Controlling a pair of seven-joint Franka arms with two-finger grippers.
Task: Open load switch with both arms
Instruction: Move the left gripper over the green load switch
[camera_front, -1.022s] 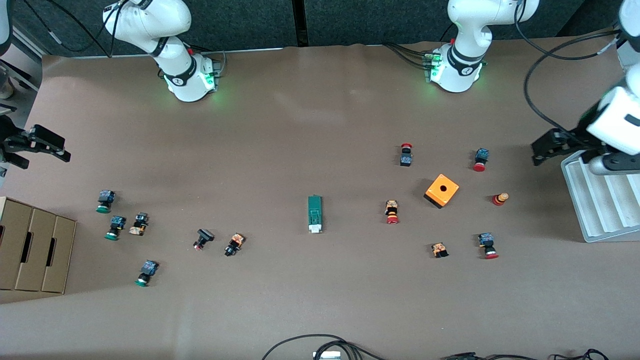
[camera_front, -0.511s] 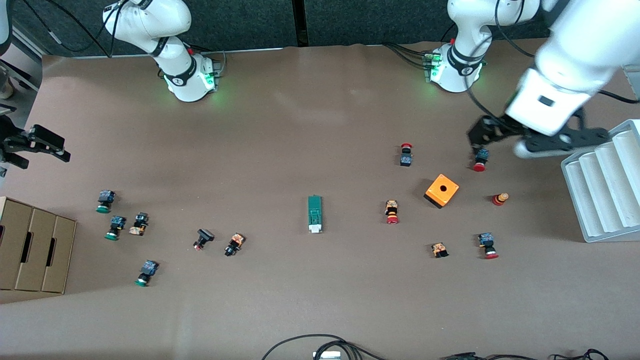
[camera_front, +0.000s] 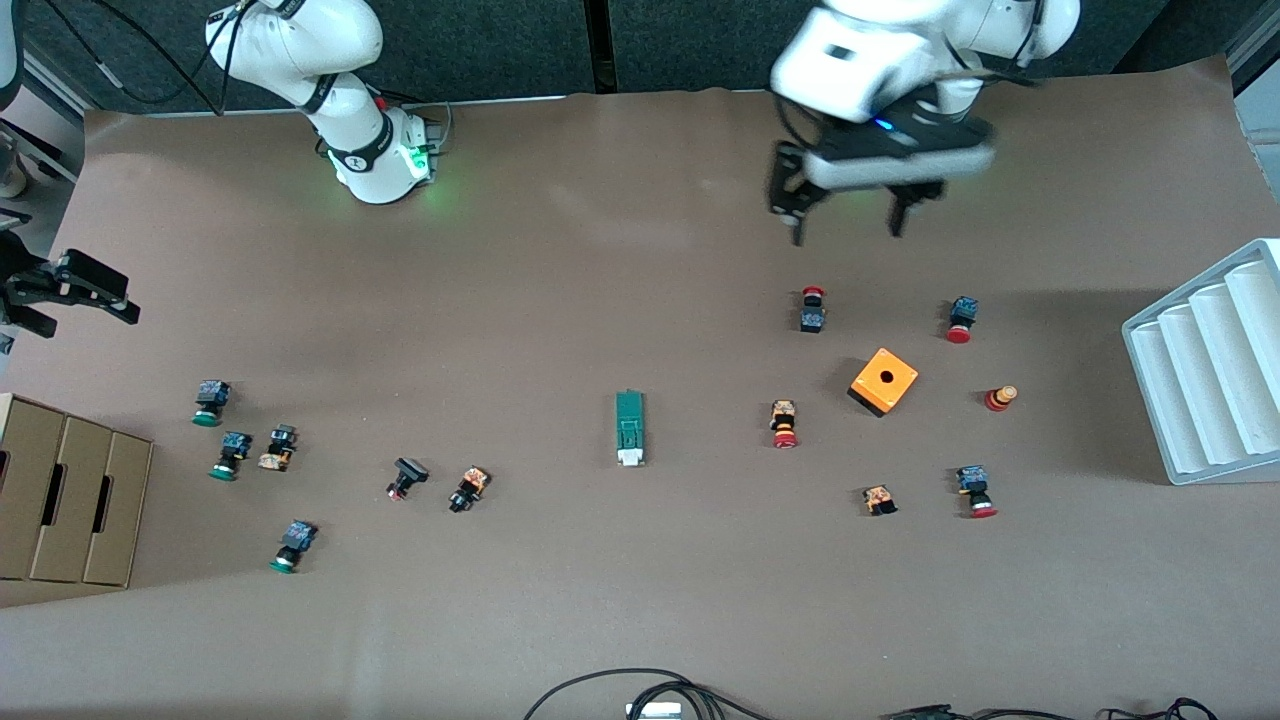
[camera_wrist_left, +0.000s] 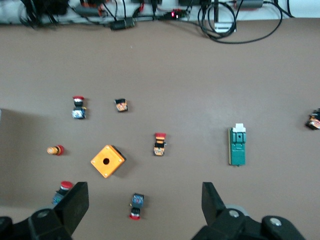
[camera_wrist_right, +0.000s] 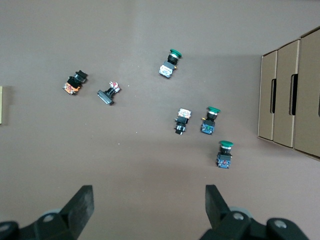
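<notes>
The load switch (camera_front: 630, 428), a narrow dark-green block with a white end, lies flat near the table's middle; the left wrist view shows the load switch (camera_wrist_left: 237, 146) too. My left gripper (camera_front: 845, 232) hangs open over bare table close to its own base, well apart from the switch. In its wrist view the left gripper (camera_wrist_left: 142, 200) holds nothing, and a red-capped button (camera_wrist_left: 135, 206) lies on the table far below its gap. My right gripper (camera_front: 110, 295) waits open at the right arm's end of the table. The right gripper (camera_wrist_right: 149, 205) is empty over bare table.
An orange cube box (camera_front: 883, 381) and several red-capped buttons (camera_front: 784, 424) lie toward the left arm's end. Green-capped buttons (camera_front: 209, 402) lie toward the right arm's end, beside cardboard boxes (camera_front: 70, 495). A white stepped rack (camera_front: 1205, 370) stands at the left arm's end. Cables (camera_front: 640, 690) cross the front edge.
The left arm has swung from over the white rack in toward its base, passing the red buttons. The right arm and the switch have not moved.
</notes>
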